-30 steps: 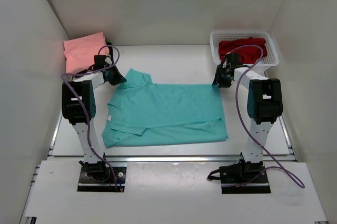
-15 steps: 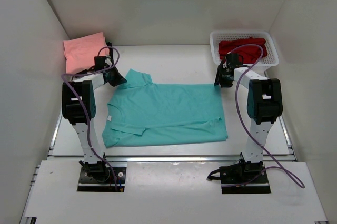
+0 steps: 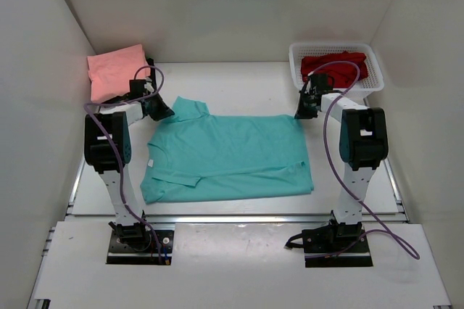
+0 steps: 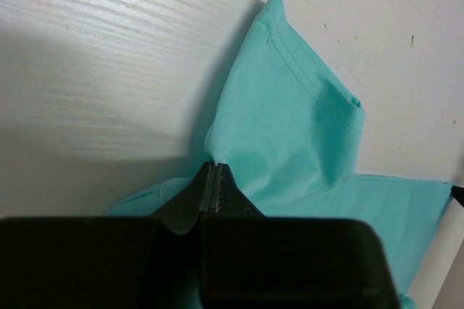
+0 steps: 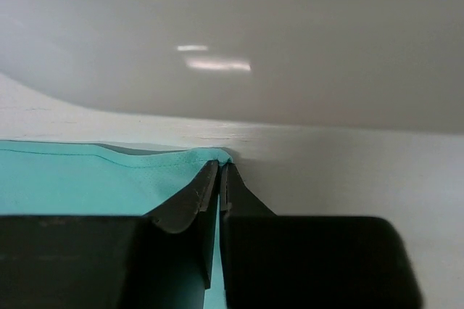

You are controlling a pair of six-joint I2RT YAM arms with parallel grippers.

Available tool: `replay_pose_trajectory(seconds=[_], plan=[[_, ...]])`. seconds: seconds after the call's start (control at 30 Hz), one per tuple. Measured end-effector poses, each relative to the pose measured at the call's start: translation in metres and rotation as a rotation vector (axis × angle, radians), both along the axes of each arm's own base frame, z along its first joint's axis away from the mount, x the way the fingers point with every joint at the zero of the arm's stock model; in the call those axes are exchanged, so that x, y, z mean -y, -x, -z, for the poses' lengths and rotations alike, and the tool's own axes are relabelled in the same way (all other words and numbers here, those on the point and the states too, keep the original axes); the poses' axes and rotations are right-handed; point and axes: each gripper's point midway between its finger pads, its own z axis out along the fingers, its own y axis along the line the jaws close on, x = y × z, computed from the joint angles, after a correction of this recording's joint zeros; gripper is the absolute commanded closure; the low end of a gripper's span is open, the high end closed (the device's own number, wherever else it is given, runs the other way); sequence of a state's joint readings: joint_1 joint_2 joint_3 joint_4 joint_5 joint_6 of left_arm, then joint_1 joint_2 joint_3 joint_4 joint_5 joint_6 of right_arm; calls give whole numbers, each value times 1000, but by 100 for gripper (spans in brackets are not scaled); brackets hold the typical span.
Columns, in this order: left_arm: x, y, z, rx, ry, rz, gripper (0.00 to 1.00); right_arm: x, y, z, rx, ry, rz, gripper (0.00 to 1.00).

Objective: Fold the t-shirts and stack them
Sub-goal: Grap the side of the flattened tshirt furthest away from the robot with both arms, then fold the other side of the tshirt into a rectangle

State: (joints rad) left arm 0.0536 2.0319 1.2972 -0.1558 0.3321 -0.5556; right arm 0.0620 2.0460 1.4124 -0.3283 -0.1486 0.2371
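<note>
The teal t-shirt (image 3: 228, 157) lies spread on the table, its near sleeve folded in. My left gripper (image 3: 162, 109) is shut on the teal cloth by the far left sleeve (image 4: 290, 128); my right gripper (image 3: 300, 112) is shut on the shirt's far right hem corner (image 5: 210, 157). The salmon pink t-shirt (image 3: 114, 69) lies folded at the far left. The red t-shirt (image 3: 333, 66) lies in the white mesh basket (image 3: 370, 59) at the far right. A little dark cloth shows behind the pink shirt.
White walls close in the table on the left, back and right. The basket stands right behind my right gripper. The arm bases are bolted at the near edge.
Both grippers have stayed almost in place; the right one has closed on the shirt's hem corner. Nothing else has moved.
</note>
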Motion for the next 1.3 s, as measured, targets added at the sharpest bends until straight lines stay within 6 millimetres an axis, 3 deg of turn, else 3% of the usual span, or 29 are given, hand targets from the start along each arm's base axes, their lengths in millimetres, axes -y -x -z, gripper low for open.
replay_pose_trajectory(seconds=[0.17,0.3,0.53,0.67,0.87,1.13,1.3], plan=[[-4,0,-7,13,4,-8,100,-3,-2,-2,13,-11,-11,100],[-11,-4,-25,51,7,-22,100,-5,-5,-8,45,-21,-20,100],[-17,-3,-56,123,45,-44,100,-3,2,-42,129,-66,-53,100],[-14,24,-57,115,66,-47,100,-4,18,-58,165,-91,-75,100],[-7,71,-58,96,82,-50,100,-7,55,-60,174,-106,-109,100],[-14,99,-77,134,51,-86,100,-9,107,-52,165,-122,-144,100],[-19,127,-72,96,-27,-109,100,-8,126,-48,162,-115,-155,100]])
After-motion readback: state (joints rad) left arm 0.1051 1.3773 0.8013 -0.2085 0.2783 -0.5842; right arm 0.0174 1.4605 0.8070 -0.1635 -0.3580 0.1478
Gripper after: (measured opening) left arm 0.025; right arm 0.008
